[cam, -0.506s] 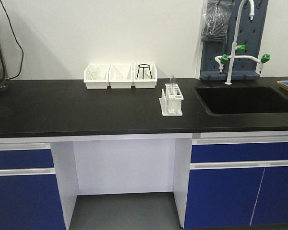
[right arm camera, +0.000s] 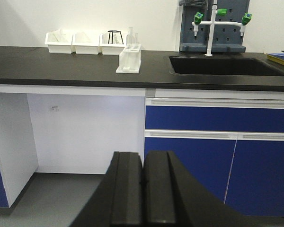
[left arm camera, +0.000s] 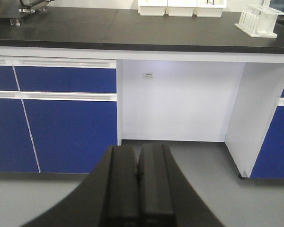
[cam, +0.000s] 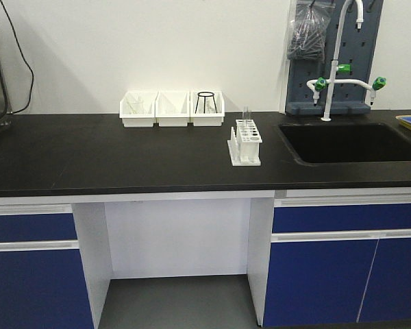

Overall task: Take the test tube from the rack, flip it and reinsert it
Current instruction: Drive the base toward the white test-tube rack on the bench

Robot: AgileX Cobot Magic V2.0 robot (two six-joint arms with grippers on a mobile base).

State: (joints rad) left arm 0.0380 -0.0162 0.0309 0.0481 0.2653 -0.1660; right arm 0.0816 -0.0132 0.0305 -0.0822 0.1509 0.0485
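- Both jaws are shut and empty: left gripper (left arm camera: 138, 176), right gripper (right arm camera: 143, 176).
- Test tube (right arm camera: 130, 35) stands in rack (right arm camera: 129, 59), far ahead and above.
- Probably light, slick, brittle; pinch the exposed top gently.

One counter (cam: 123, 157) is carrying one rack (cam: 245, 142), two tubes (cam: 246, 114) showing above it, three white bins (cam: 172, 120) and one sink (cam: 349, 140). One faucet (cam: 336, 62) is bearing three green knobs (cam: 343, 68). One left gripper (left arm camera: 138, 153) and one right gripper (right arm camera: 143, 157) are showing.

We look down at the black counter (cam: 123, 154) from the front, a bit far, our two wrist views sit low, facing the cupboards (left arm camera: 66, 132), all three share the rack (cam: 246, 142)
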